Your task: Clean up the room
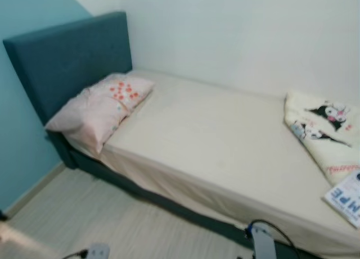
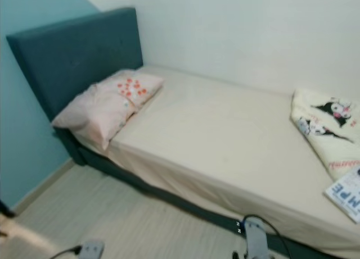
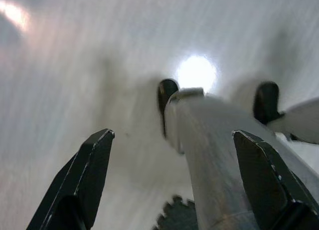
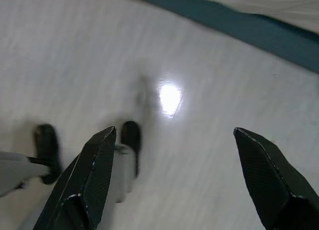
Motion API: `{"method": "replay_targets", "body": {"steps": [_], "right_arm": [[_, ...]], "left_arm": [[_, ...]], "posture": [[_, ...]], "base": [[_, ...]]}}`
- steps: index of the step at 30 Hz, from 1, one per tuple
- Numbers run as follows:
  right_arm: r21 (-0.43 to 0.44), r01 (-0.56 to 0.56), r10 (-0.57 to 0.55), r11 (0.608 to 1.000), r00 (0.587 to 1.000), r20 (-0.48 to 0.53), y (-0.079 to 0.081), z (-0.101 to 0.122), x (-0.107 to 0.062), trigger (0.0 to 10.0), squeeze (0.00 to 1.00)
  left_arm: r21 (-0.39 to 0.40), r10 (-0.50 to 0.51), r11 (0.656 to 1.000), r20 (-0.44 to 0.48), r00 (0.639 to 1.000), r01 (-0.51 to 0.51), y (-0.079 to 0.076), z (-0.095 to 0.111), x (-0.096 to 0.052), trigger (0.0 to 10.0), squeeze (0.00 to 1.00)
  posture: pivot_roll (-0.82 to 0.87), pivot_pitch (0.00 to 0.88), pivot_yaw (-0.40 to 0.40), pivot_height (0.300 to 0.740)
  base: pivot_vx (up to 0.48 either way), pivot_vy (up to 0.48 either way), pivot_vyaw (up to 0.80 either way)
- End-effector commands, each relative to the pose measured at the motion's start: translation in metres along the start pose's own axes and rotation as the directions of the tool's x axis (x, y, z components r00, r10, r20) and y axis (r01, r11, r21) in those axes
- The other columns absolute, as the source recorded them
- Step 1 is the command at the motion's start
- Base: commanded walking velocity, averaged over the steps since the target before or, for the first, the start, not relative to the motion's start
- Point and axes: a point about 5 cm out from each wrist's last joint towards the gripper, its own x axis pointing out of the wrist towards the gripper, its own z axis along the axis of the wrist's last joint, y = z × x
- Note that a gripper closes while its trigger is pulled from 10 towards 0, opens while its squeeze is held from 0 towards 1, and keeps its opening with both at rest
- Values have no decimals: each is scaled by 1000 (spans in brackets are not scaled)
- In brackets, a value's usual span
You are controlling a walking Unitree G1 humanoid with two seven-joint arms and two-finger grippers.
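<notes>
- Hanging low over the floor (image 4: 209,55), left claw (image 3: 172,185) and right claw (image 4: 174,185), both spread wide, gripping nothing.
- Lying well ahead of the right claw on the bed (image 1: 225,152): folded blanket (image 1: 323,130), magazine (image 1: 346,200).
- Stepping closer first, then reaching slowly.

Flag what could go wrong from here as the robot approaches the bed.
1. The book lies at the bed's near edge; a bump could knock it to the floor.
2. The folded blanket sits partly under the book, so reaching for one might drag the other.
3. Both grippers, left and right, hang open over the floor, nowhere near either item.
</notes>
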Motion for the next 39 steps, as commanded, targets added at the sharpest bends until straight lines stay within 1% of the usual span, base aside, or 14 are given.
{"method": "replay_targets", "body": {"steps": [1, 2, 3, 8, 14, 21, 28, 39], "right_arm": [[25, -29, 28, 999, 999, 24, 5, 4, 0, 10000, 0], [33, -43, 42, 999, 999, 31, 6, 4, 1, 10000, 0], [14, -45, 45, 999, 999, 25, 6, 4, 1, 10000, 0], [-12, -48, 49, 999, 999, 14, 7, 3, 1, 10000, 0], [-7, -10, 10, 1000, 1000, -3, 3, -1, 0, 10000, 0], [-19, -6, 6, 1000, 1000, -7, 2, -2, 0, 10000, 0], [-36, 4, -4, 999, 1000, -6, 0, -2, 0, 10000, 0], [-33, 15, -15, 999, 1000, 3, -1, 1, 0, 10000, 0]], "left_arm": [[10, 3, 1000, 5, 1000, -3, 3, 3, 0, 10000, 0], [10, 3, 1000, 5, 1000, -3, 3, 3, 0, 10000, 0], [9, 3, 1000, 4, 1000, -3, 3, 3, 0, 10000, 0], [8, 3, 1000, 3, 1000, -3, 4, 2, 0, 10000, 0], [9, 0, 1000, 2, 1000, 0, 3, 2, 0, 10000, 0], [17, -6, 1000, 3, 1000, 6, 1, 2, 0, 10000, 0], [22, -6, 1000, 5, 1000, 6, 1, 3, 0, 10000, 0], [30, -12, 999, 11, 1000, 12, 1, 5, 1, 10000, 0]], "posture": [[20, 0, -38, 740], [20, 0, -38, 740], [19, 0, -39, 740], [17, 0, -39, 740], [14, 0, -39, 740], [13, 0, -45, 740], [13, 0, -47, 740], [5, 0, -40, 740]], "base": [[0, -480, 0], [0, -480, 0], [0, -480, 0], [0, -480, 0], [0, -480, 0], [0, -480, 0], [0, -480, 0], [0, -480, 0]]}}
